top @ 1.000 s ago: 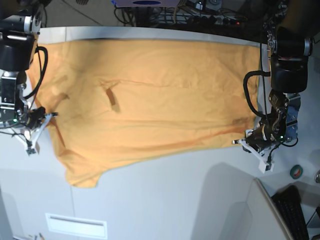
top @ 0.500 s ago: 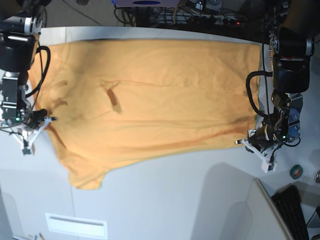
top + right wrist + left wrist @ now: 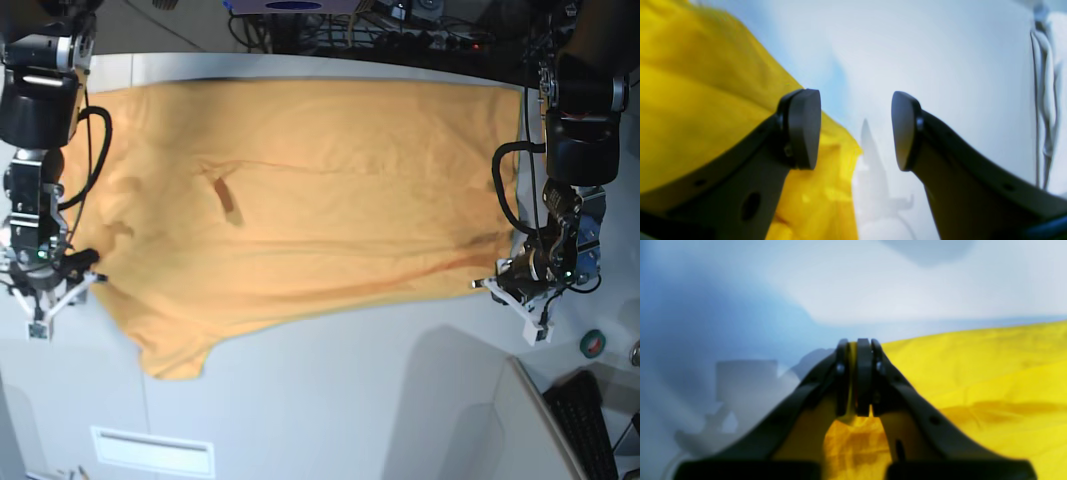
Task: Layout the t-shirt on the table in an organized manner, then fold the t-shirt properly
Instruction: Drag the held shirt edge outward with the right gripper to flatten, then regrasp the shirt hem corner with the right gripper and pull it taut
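Left gripper (image 3: 858, 350): clamped narrow on a pinch of the t-shirt (image 3: 320, 190), at the 4 o'clock corner of the cloth in the base view. Right gripper (image 3: 857, 130): spread wide, held nothing. Saw the cloth edge just beside one pad, toward 8 o'clock of the gap, not pinched. Placed it at 8 o'clock of the shirt in the base view.

Found the shirt spread mostly flat across the table (image 3: 350, 400), running from 9 to 3 o'clock, far edge near the 12 o'clock rim. Noted a small crease at 10 o'clock of centre and a flap trailing toward 7 o'clock.

Judged as the tail end of the layout step; folding not begun. Next probably called for keeping hold on the left side, then grasping the cloth edge beside the right gripper and shifting it, kept low to avoid dragging in new wrinkles.
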### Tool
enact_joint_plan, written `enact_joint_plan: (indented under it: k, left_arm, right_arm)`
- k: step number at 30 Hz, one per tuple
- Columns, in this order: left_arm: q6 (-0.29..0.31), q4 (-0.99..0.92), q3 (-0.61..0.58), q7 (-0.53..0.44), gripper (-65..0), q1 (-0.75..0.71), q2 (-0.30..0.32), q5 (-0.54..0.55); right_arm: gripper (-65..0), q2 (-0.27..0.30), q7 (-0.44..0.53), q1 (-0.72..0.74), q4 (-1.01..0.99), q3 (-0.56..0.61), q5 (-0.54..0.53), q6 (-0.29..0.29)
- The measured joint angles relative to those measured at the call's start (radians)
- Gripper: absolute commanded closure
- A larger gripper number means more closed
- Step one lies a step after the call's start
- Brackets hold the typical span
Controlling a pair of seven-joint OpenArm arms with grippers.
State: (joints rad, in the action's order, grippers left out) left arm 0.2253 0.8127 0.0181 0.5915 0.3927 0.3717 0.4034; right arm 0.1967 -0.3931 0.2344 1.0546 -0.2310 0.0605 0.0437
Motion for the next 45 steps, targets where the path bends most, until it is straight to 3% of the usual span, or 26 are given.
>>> enact_joint_plan:
  k: [2, 4, 5, 6, 15, 24, 35, 41, 45]
  left_arm:
    - [0.000, 0.000, 0.000, 0.000, 0.0, 0.000, 0.000, 0.000]
    - [0.000, 0.000, 0.000, 0.000, 0.0, 0.000, 0.000, 0.000]
    - [0.000, 0.000, 0.000, 0.000, 0.0, 0.000, 0.000, 0.000]
    - [0.000, 0.000, 0.000, 0.000, 0.0, 0.000, 0.000, 0.000]
    - [0.000, 0.000, 0.000, 0.000, 0.0, 0.006, -0.006, 0.000]
    - [0.000, 0.000, 0.000, -0.002, 0.0, 0.009, -0.005, 0.000]
    - [0.008, -0.002, -0.101, -0.003, 0.0, 0.037, -0.008, 0.004]
    - [0.007, 0.000, -0.100, -0.003, 0.0, 0.037, -0.007, 0.000]
    - [0.008, 0.000, -0.100, -0.003, 0.0, 0.037, -0.006, -0.002]
  right_arm:
    - [-25.4, -0.022, -0.019, -0.002, 0.019, 0.001, 0.002, 0.080]
    - [-11.9, -0.036, -0.053, -0.009, 0.030, 0.004, -0.001, 0.155]
    - [-1.4, -0.041, -0.072, -0.016, 0.032, 0.004, -0.003, 0.186]
    - [0.0, -0.043, -0.095, -0.023, 0.032, 0.004, -0.001, 0.212]
    - [0.0, -0.037, -0.118, -0.066, -0.044, -0.002, 0.007, 0.216]
    - [0.0, -0.032, -0.031, -0.162, -0.024, 0.000, -0.008, 0.211]
    - [0.0, -0.066, -0.080, -0.338, 0.190, -0.001, 0.003, 0.200]
    - [0.0, -0.068, -0.138, -0.323, 0.268, -0.005, 0.012, 0.215]
    - [0.0, -0.065, -0.125, -0.180, 0.259, -0.008, 0.002, 0.220]
